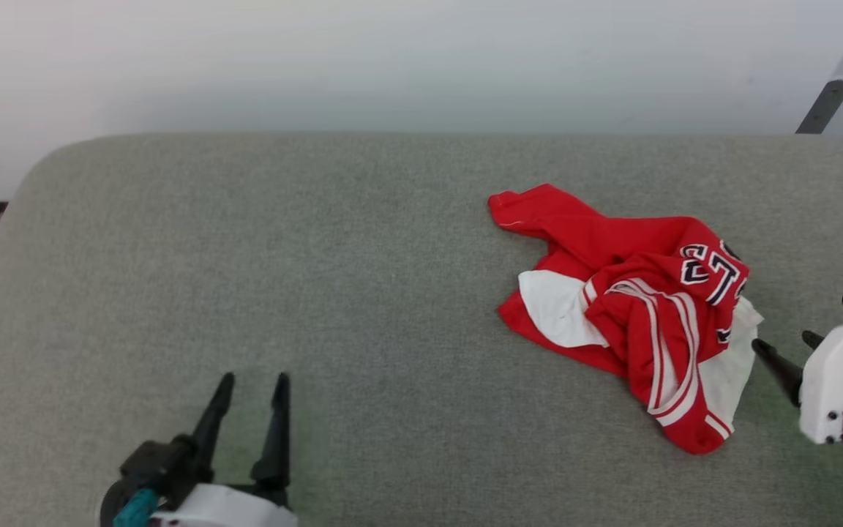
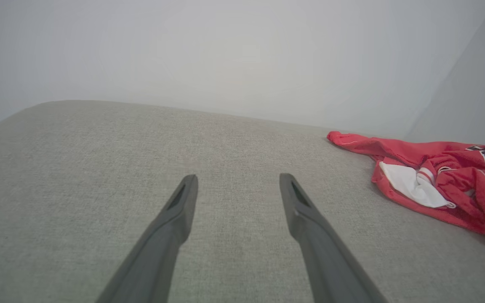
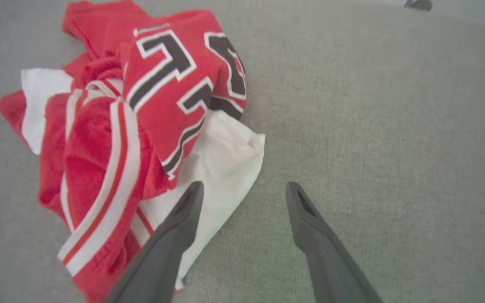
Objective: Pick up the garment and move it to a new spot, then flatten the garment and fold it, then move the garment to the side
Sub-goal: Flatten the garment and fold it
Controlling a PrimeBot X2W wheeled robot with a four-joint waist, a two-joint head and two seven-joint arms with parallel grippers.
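Grey woven surface (image 1: 319, 256), rounded corner, pale wall (image 1: 392, 58) behind, crumpled red-white shirt (image 1: 634, 293) on it, left gripper (image 1: 255, 380) and right gripper (image 3: 244, 185) spread wide, empty.

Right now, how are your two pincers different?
The left pincer is over bare cushion, far from the shirt; the right pincer is beside its white edge. The left pincer points forward; the right pincer points sideways toward the shirt. Both are open and empty.

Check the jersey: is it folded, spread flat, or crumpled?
Crumpled. The jersey lies bunched on the grey surface, red layers overlapping, numerals creased, striped trim twisted.
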